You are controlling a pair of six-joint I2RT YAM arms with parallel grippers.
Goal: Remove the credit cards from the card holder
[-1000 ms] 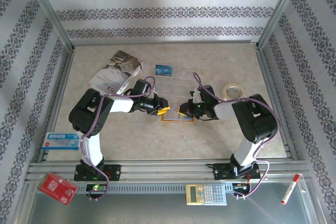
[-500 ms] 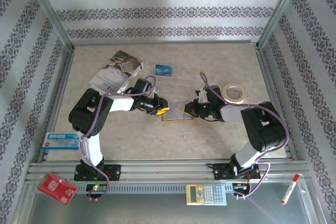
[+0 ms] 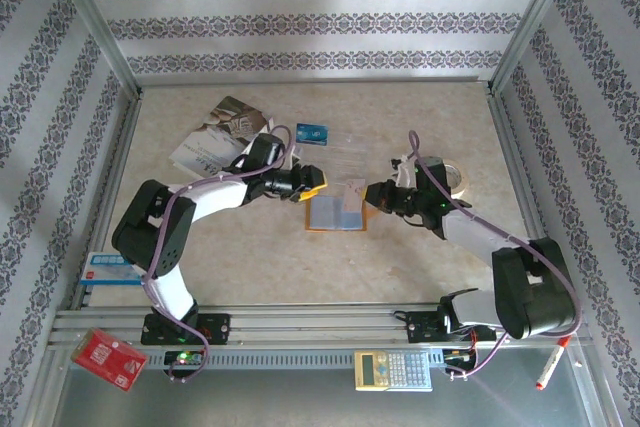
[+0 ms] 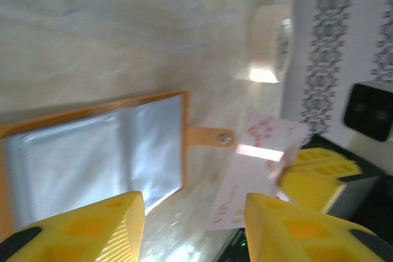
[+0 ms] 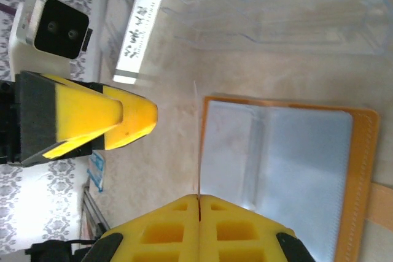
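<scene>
Both grippers have backed off the card holder (image 3: 335, 214) since a second ago; right arm has swung out to the right; left jaws have widened. Left gripper (image 4: 193, 210) now stands released, yellow fingers apart with nothing between them, just beside the holder's far-left corner. Right gripper (image 5: 199, 200) is clenched on a pale card (image 4: 256, 162) with red print; in the right wrist view the card shows edge-on, sticking out of the closed fingertips; in the left wrist view it sits near the holder's strap tab. Card holder lies open and flat on the table (image 3: 250, 247) between the two grippers, clear pocket lining facing up; cannot tell whether any card is left in the pockets. Blue card (image 3: 313, 133) lies on the table farther back, apart from the holder; tape roll (image 3: 447, 175) sits just behind the right wrist.
</scene>
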